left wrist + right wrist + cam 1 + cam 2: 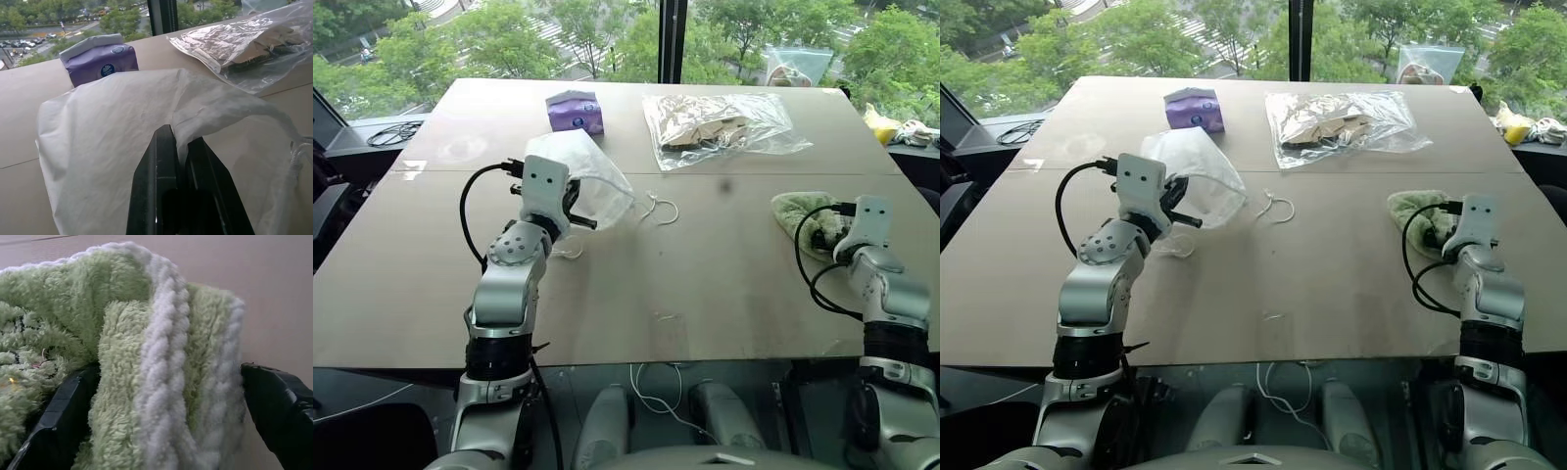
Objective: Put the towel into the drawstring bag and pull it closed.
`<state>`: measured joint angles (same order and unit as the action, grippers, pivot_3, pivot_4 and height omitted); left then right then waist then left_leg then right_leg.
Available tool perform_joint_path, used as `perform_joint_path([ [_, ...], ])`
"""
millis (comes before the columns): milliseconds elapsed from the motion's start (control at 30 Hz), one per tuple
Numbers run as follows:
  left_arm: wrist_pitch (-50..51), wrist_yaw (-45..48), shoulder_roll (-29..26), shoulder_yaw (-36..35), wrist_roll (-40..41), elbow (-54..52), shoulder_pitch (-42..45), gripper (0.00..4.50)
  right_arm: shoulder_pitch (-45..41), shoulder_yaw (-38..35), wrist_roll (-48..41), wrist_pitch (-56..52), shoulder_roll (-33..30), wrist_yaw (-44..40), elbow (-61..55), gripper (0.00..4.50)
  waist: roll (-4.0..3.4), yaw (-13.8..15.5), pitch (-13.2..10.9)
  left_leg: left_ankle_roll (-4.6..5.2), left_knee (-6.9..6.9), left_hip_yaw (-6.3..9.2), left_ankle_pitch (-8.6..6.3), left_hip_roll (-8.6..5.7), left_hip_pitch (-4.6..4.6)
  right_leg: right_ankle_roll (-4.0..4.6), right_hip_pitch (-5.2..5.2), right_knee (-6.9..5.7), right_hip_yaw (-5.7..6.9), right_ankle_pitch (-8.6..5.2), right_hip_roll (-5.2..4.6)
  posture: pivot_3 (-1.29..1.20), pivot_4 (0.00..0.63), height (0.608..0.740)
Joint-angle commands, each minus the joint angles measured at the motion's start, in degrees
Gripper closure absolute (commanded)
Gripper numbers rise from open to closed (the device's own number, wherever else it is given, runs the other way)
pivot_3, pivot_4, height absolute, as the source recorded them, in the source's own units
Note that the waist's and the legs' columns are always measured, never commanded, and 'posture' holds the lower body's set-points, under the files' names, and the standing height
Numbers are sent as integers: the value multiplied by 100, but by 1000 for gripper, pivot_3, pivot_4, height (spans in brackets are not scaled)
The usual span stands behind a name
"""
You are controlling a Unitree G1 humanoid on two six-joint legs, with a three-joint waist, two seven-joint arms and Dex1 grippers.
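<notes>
While you look down over both arms, you have the wide tan table [705, 294] filling most of the scene, with windows and green trees beyond its far edge. On the far half of that table lies a clear plastic zip bag [720, 125] of beige items, and to its left stands a small purple packet [575, 111].

Your drawstring bag [592, 176], white and thin, sits on the left part of the table, nearer to you than the purple packet. It is lifted and puffed up where your left gripper [182, 147] has hold of it. In the left wrist view the two black fingers [159, 171] are pressed together with a fold of the white fabric pinched between them. Its thin white cords [658, 208] trail loose on the table to the right of the bag.

Your towel [800, 217], pale green and fluffy, lies near the right edge of the table, well apart from the bag. Your right gripper [171, 396] is at it with its fingers spread wide. In the right wrist view a thick fold of the towel with its whitish braided hem stands between the two fingers [63, 411], which are not closed on it.
</notes>
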<state>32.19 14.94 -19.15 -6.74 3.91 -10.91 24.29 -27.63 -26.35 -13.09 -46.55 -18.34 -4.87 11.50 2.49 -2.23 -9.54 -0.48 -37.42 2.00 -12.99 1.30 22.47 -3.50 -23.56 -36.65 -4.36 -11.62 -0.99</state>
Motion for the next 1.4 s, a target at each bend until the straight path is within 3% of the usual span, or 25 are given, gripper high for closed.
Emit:
perform_joint_path([
  [33,160,-23,50,-68,189,-411,60,4411,201,-32,-580,-613,266,-365,35,0,1,-18,1,0,4,1,0,1,0,0,-1,0,1,0,1,0,150,740],
  [300,1159,-216,669,-433,1065,-657,290,4411,403,214,-1441,-1080,575,-1025,-856,0,0,-247,0,-1,40,4,-1,17,-6,1,-16,-3,5,0,18,0,150,740],
  [500,1394,-235,582,-595,1297,-458,523,4411,476,323,-1573,-1133,536,-1124,-920,0,-1,-333,-1,0,39,5,-1,23,-13,3,-17,-4,3,-1,28,0,150,740],
  [600,1435,-241,547,-653,1391,-343,609,4500,437,304,-1590,-1015,556,-1102,-844,763,-2,-334,-2,-1,39,2,-1,23,-13,3,-17,-3,-1,-1,28,0,150,740],
  [800,1457,-236,526,-637,1510,-240,691,4500,384,269,-1674,-826,601,-1138,-828,3714,-10,-332,-7,-1,45,1,-1,22,-7,3,-24,0,-2,-1,27,0,150,740],
  [867,1484,-241,552,-648,1573,-212,706,4500,379,245,-1748,-811,628,-1152,-844,4276,-12,-331,-8,-1,46,0,-1,20,-4,3,-26,1,-3,-1,25,0,150,740],
  [1033,1740,-414,805,-877,1900,-83,863,4500,341,139,-2254,-898,724,-1348,-1146,4388,-25,-325,-16,-1,49,-1,-1,20,6,3,-35,7,-4,-1,25,0,150,740],
  [1200,2079,-451,1017,-1073,2365,-119,873,4500,194,-176,-3950,-1492,1079,-1640,-2096,4393,-90,-298,-59,-1,55,0,-1,15,44,-20,-69,6,-6,13,22,0,150,740],
  [1400,2188,-176,943,-987,2751,-45,1074,4500,652,703,-4909,-2156,831,-2054,-3071,4395,-96,-145,-64,-1,83,5,-1,9,57,-20,-80,28,0,12,17,0,150,740],
])
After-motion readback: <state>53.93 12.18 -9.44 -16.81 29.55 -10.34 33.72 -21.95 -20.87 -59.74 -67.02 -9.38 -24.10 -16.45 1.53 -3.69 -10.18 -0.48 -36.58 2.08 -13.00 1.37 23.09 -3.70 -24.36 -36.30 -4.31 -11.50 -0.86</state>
